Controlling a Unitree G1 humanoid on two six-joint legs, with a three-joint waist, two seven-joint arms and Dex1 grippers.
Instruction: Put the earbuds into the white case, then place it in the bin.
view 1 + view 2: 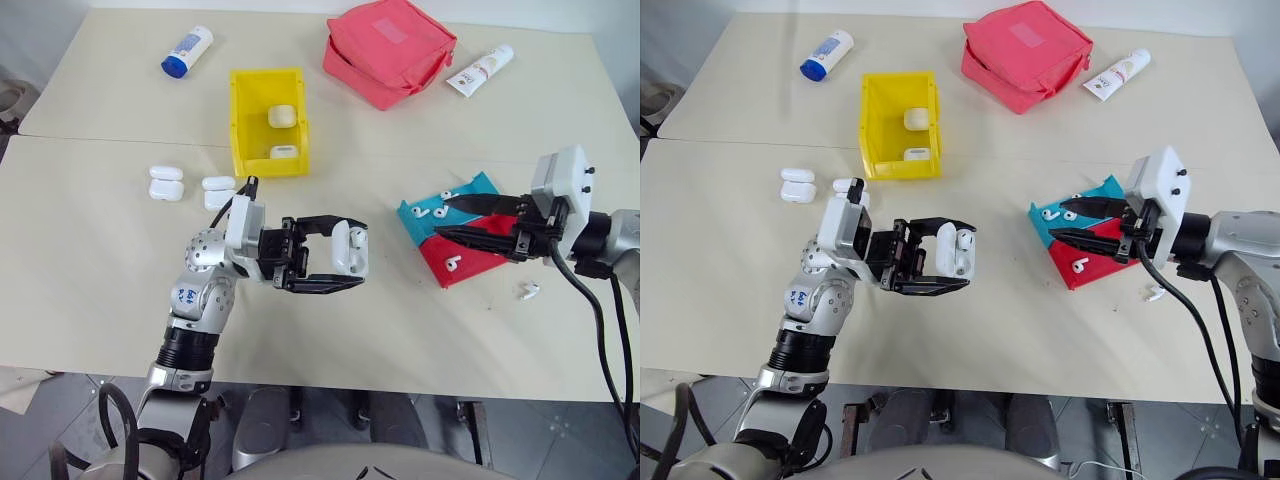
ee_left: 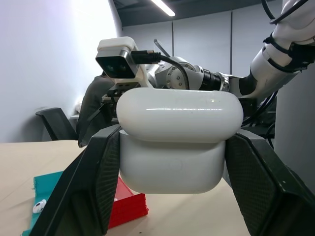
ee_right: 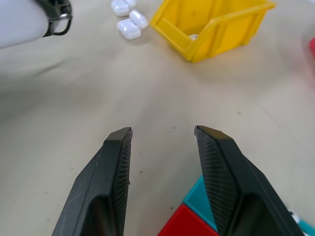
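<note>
the small glossy white rounded earbud case [image 1: 349, 249] is clamped across its body in the left gripper [image 1: 335, 256], above the worktop [image 1: 120, 270]. it is judged light, rigid and slippery. the right gripper [image 1: 455, 219] hangs open and empty over the red and teal trays [image 1: 470, 262] bearing tiny white earbuds [image 1: 453, 263]. the yellow plastic bin [image 1: 250, 130] lies unobstructed beyond, spare cases [image 1: 166, 184] beside it.

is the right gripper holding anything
No, the right gripper has its fingers apart with only bare table between them.
</note>
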